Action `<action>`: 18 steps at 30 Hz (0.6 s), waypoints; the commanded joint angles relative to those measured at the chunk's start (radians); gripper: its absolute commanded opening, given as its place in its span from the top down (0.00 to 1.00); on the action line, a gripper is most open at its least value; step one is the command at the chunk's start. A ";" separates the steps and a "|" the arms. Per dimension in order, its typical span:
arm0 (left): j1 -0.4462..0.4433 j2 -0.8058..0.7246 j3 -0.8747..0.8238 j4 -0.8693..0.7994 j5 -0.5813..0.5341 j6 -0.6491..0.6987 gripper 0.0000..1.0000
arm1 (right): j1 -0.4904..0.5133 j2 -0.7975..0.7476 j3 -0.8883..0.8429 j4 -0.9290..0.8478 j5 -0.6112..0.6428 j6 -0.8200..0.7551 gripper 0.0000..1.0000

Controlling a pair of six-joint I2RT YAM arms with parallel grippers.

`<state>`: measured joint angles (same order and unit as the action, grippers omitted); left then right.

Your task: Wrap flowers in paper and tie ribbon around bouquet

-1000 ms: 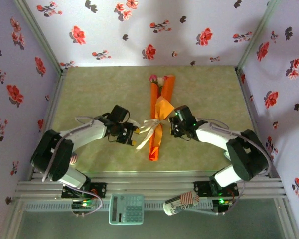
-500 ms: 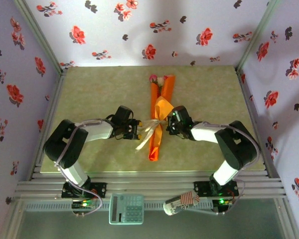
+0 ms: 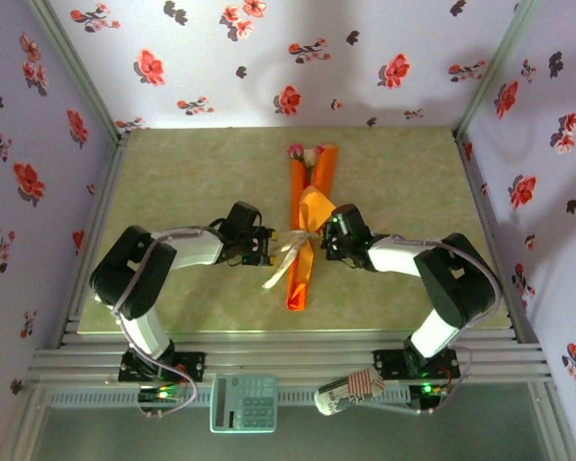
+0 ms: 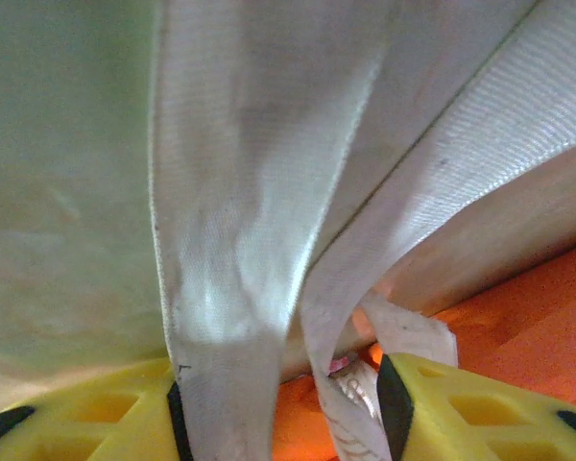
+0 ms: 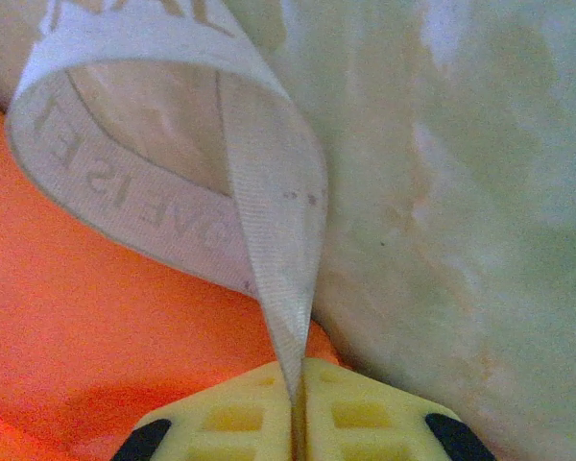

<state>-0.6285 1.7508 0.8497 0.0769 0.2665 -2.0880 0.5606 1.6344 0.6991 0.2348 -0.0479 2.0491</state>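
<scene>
The bouquet (image 3: 305, 226) lies lengthwise on the green table, an orange paper (image 3: 299, 283) cone with pink and cream flowers (image 3: 298, 152) at its far end. A cream ribbon (image 3: 286, 252) is knotted round its middle. My left gripper (image 3: 266, 247) is at the bouquet's left side. In the left wrist view its jaws (image 4: 278, 413) stand open, and loose ribbon (image 4: 230, 240) strands hang between the yellow fingers (image 4: 106, 413) above orange paper (image 4: 538, 317). My right gripper (image 3: 328, 242) is at the bouquet's right side. It (image 5: 296, 403) is shut on a ribbon (image 5: 269, 221) loop beside the paper (image 5: 86, 327).
Purple flowered walls (image 3: 38, 144) close in the green table (image 3: 192, 173) on three sides. A metal rail (image 3: 288, 360) runs along the near edge, with a calculator (image 3: 243, 401) below it.
My right gripper has closed on the ribbon loop. Both arms have drawn in and lowered toward the bouquet's middle. The bouquet has stayed in place.
</scene>
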 commanded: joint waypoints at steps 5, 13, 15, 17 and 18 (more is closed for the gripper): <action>0.005 0.080 0.059 0.027 -0.033 -0.187 0.53 | -0.005 -0.034 -0.015 -0.031 0.022 -0.021 0.91; 0.001 0.054 0.056 -0.034 -0.039 -0.170 0.93 | -0.009 -0.040 -0.014 -0.054 0.025 -0.041 1.00; 0.002 0.043 0.049 -0.039 -0.050 -0.166 1.00 | -0.013 -0.040 -0.013 -0.071 0.023 -0.053 1.00; 0.005 0.026 0.043 -0.052 -0.063 -0.153 1.00 | -0.016 -0.050 -0.009 -0.100 0.028 -0.067 1.00; 0.008 0.016 0.042 -0.057 -0.069 -0.145 1.00 | -0.018 -0.055 -0.005 -0.119 0.029 -0.078 1.00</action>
<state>-0.6281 1.8000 0.9035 0.0673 0.2386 -2.0930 0.5522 1.6131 0.6975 0.1909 -0.0479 2.0113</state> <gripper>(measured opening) 0.034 0.064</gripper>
